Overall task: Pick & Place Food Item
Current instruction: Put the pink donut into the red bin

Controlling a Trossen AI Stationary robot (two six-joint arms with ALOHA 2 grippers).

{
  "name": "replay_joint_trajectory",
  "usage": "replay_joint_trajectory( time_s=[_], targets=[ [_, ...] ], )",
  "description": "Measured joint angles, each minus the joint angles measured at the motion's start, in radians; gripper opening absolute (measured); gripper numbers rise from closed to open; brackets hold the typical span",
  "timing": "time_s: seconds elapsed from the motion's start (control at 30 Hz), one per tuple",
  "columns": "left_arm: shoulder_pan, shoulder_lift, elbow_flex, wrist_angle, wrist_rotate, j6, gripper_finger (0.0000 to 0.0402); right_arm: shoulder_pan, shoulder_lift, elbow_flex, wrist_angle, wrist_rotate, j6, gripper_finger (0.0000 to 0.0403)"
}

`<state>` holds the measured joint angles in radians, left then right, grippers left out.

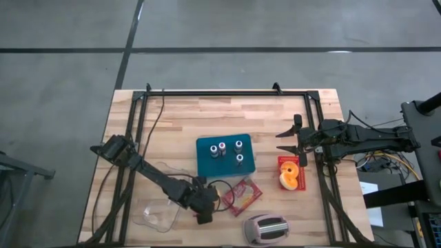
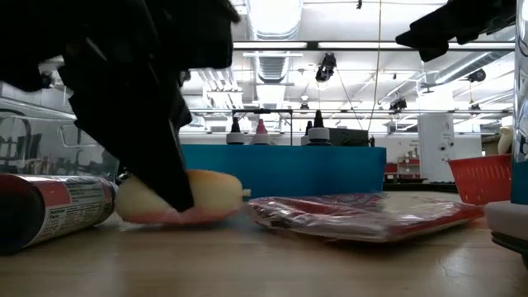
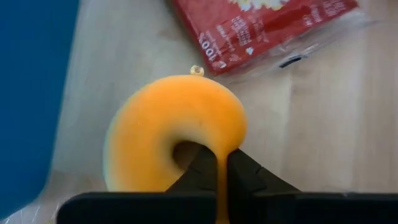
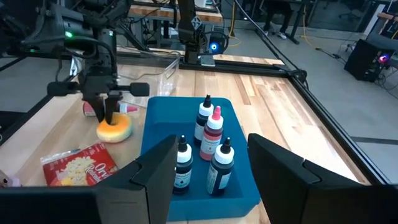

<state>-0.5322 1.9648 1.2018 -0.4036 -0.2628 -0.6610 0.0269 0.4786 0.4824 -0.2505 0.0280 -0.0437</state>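
An orange doughnut (image 3: 168, 134) lies flat on the wooden table (image 1: 172, 124) just in front of the blue tray (image 1: 224, 157). It also shows in the low view (image 2: 210, 191) and the right wrist view (image 4: 118, 130). My left gripper (image 1: 204, 205) stands over it and is shut on it, hiding it in the high view. My right gripper (image 1: 289, 141) is open and empty, above the table to the right of the blue tray. My left gripper pinches the doughnut's ring (image 3: 221, 163) on one side, with one finger in the hole and one outside. The fingers (image 3: 202, 171) come from above, pointing down. The ring is squeezed thin between them. The doughnut's underside rests on the table.
The blue tray holds several small bottles (image 4: 211, 134). A red popcorn bag (image 1: 241, 195) lies right of the doughnut. A red basket (image 1: 291, 173) with orange food, a toaster (image 1: 265, 229), a clear container (image 1: 158, 213) and a lying can (image 2: 49, 210) are nearby.
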Motion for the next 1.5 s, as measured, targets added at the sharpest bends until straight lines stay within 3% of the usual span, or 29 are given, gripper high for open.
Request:
replay_joint_trajectory(
  time_s=[0.27,0.53,0.97,1.37,1.5],
  targets=[
    [-0.011,0.0,0.045,-0.01,-0.031,0.032,0.0003,0.0,0.0,0.0,0.0,0.0,0.0,0.0189],
    [-0.019,-0.002,0.107,-0.151,-0.125,0.043,0.0002,0.0,0.0,0.0,0.0,0.0,-0.007,0.0189],
    [-0.021,-0.079,0.108,-0.15,-0.298,0.141,0.0001,0.0,0.002,0.0,0.009,-0.004,-0.04,0.0189],
    [0.013,-0.169,0.1,0.073,-0.329,0.49,0.0,0.002,0.093,-0.029,0.199,-0.093,-0.145,0.0189],
    [0.032,-0.225,0.032,0.282,-0.263,0.622,0.0,0.002,0.14,-0.045,0.272,-0.114,-0.174,0.0189]
  ],
)
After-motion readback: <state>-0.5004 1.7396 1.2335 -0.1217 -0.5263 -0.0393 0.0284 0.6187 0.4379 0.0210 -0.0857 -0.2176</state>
